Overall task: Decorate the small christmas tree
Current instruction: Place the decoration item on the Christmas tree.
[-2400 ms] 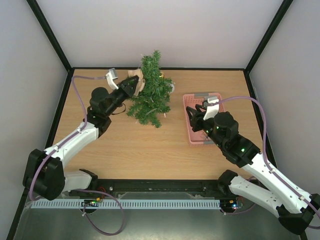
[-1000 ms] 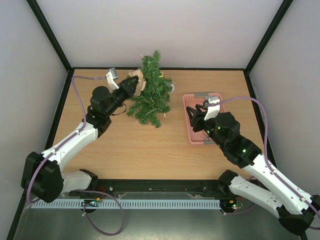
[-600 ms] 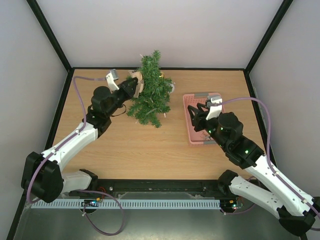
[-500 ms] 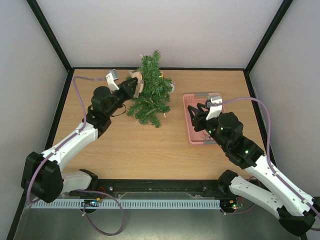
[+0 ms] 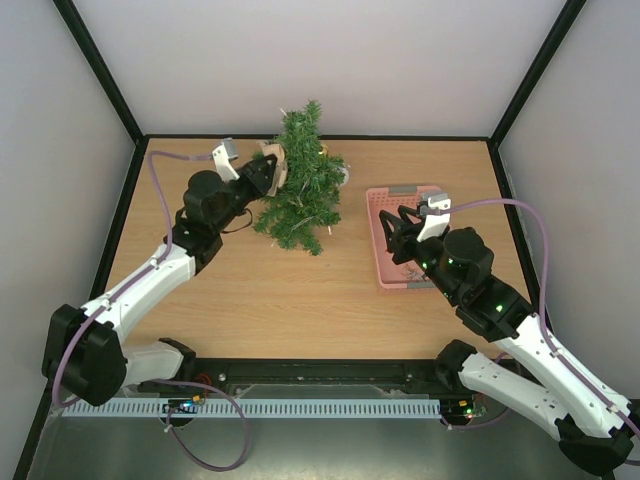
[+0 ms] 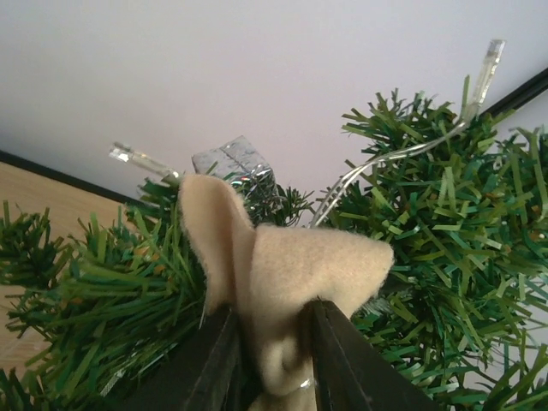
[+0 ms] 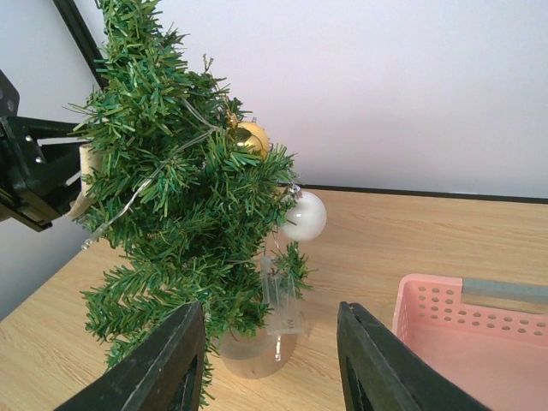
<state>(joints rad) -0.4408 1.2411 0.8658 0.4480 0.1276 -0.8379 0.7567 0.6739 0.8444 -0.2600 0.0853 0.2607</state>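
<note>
Overhead and wrist views, ornament placement. The table (image 5: 300, 290) is carrying the small christmas tree (image 5: 300, 190), which is standing toward the far edge, left of centre, with the pink basket (image 5: 385, 280) lying well apart on its right. The left end effector (image 5: 265, 175) is reaching into the tree's upper left branches, and a beige felt ornament (image 6: 274, 257) is sitting between its fingers (image 6: 214, 360). Compared with a second ago the jaws are beginning to part around the felt. Whether they are still pinching it or have already let go cannot be told here. Judged from this, the ornament is being handed over to the branches, and the step is nearing its end if the felt is catching on the needles. The right end effector (image 5: 395, 222) is hovering over the basket, now drawn slightly back toward its own side, jaws apart and holding nothing. Already hanging on the tree are a white bauble (image 7: 305, 216), a gold bauble (image 7: 248, 135), a silver gift ornament (image 6: 229, 160) and a light string (image 6: 377, 163)
</note>
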